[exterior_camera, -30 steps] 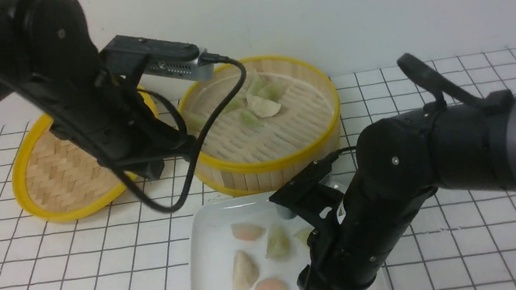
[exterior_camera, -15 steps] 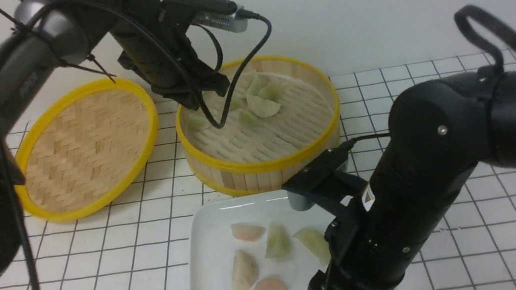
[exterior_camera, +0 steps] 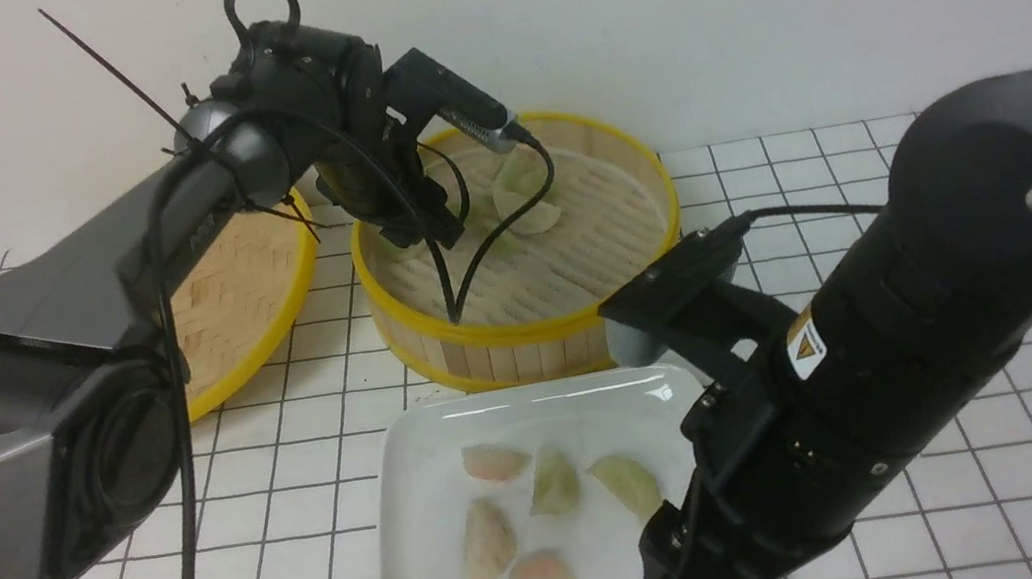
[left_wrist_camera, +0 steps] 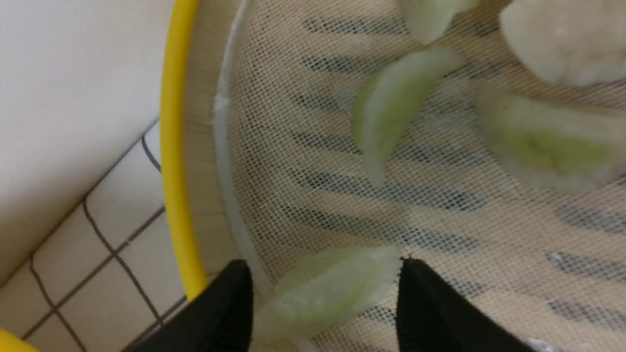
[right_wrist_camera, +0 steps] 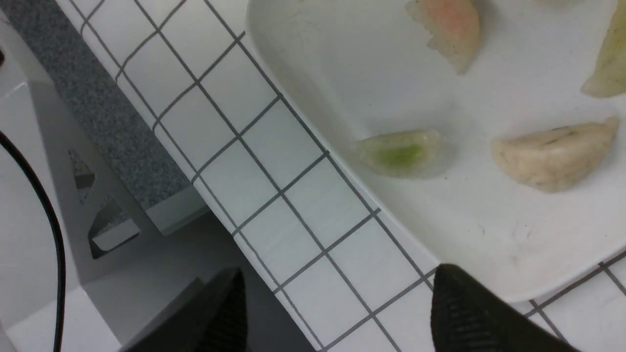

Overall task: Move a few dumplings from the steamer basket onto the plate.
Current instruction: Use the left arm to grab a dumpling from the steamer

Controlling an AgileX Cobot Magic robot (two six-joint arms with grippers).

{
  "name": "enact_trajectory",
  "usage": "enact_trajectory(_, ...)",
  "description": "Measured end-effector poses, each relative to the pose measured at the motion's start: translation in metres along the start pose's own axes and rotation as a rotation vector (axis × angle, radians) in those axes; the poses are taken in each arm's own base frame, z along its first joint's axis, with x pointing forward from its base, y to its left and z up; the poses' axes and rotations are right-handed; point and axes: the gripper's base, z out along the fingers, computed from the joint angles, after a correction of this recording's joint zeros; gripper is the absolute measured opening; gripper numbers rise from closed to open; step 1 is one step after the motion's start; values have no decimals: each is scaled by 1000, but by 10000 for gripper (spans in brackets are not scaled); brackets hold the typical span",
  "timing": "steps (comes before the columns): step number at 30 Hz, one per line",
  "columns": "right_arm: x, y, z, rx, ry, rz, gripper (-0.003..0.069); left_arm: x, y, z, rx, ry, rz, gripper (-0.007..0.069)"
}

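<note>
Inside the round bamboo basket [exterior_camera: 532, 333], the left hand [left_wrist_camera: 323, 266] stands wide around a pale-green dumpling [left_wrist_camera: 318, 293]. The right hand [right_wrist_camera: 337, 271] gapes empty over the square white plate [right_wrist_camera: 489, 220] edge.

From the near side, the front view looks forward and down over the table [exterior_camera: 301, 481], steamer basket [exterior_camera: 533, 338] and plate [exterior_camera: 421, 474]. The left wrist view peers closely into that basket; the right, closely at the plate, probably its near rim.

Steamer basket [left_wrist_camera: 176, 146] rim tight beside L tool [left_wrist_camera: 325, 271]; R arm [exterior_camera: 889, 358] over plate [exterior_camera: 422, 484].
</note>
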Motion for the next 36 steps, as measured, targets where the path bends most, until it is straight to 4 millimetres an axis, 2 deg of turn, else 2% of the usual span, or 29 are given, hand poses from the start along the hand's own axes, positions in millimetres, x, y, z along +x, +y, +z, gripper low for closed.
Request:
enact_trajectory(4,0,-1,0,9,0,-2,459,4,-4,11,8,14,0,384)
enact_trajectory(14,-1,-1,0,11,-13,8,459,7,-8,22,23,31,-49,375)
enact_trajectory(17,-1,0,0,2,-15,14,459,6,-11,22,29,37,-60,298)
enact_trajectory(19,-2,0,0,-4,-17,18,459,6,-13,22,31,43,-68,215)
enact_trajectory(22,-2,1,0,-11,-19,23,459,3,-16,16,27,47,-88,197)
enact_trajectory(26,-2,2,0,-27,-23,35,459,0,-15,1,28,55,-116,197)
enact_trajectory(28,-2,3,0,-34,-24,40,459,-6,-13,-16,29,46,-141,197)
enact_trajectory(31,-2,3,0,-35,-24,45,459,-13,-11,-54,54,53,-176,197)
enact_trajectory(35,-1,1,-2,-8,-23,38,459,-15,-10,-116,129,87,-215,197)
enact_trajectory(36,-1,1,-2,-1,-23,37,459,-15,-9,-122,129,78,-218,197)
